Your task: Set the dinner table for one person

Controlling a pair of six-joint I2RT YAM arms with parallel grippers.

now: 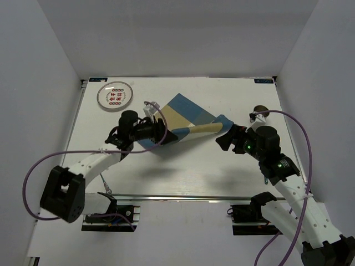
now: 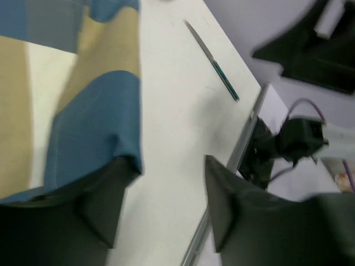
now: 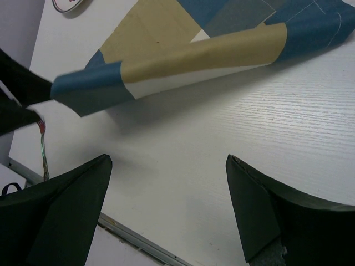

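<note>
Spreading the placemat on the bench; left gripper and right gripper both open; next probably means flattening its raised 6 o'clock edge.

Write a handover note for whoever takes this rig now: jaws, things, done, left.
Left gripper: jaws open, placemat corner resting on one finger, not pinched.
Right gripper: jaws open, empty, by the placemat's right end.
Placemat mid dinner table, near edge raised, not flat. Plate far left, off the placemat; utensil at the near right edge.
Done: nothing set.
Left: flatten placemat, add plate and utensil.
</note>
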